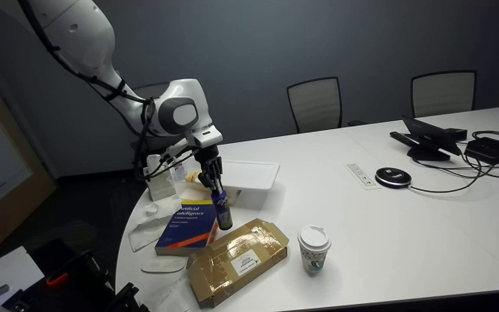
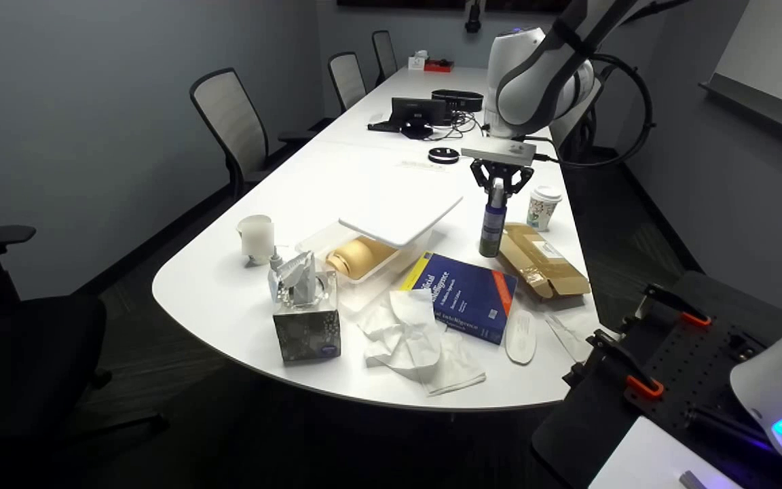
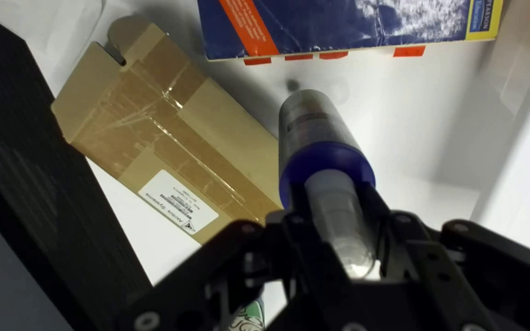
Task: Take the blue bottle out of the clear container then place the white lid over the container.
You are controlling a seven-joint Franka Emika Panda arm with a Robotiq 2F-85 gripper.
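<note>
The blue bottle [image 1: 222, 211] is slim and dark blue with a lighter clear cap; it also shows in an exterior view [image 2: 493, 229] and in the wrist view [image 3: 313, 126]. My gripper [image 2: 498, 190] is shut on its cap, one finger on each side [image 3: 336, 202]. The bottle hangs base down between the book and the cardboard box; I cannot tell whether it touches the table. The clear container [image 2: 370, 288] is beyond the book, with a tan bottle [image 2: 362, 256] in it. The white lid [image 2: 401, 210] lies tilted over part of the container, also in an exterior view [image 1: 247, 174].
The blue book [image 1: 189, 225] and the cardboard box [image 1: 241, 260] flank the bottle. A paper cup [image 1: 313, 251] stands past the box. A tissue box [image 2: 308, 326], crumpled paper [image 2: 411, 333] and a white cup [image 2: 256, 241] are around the container.
</note>
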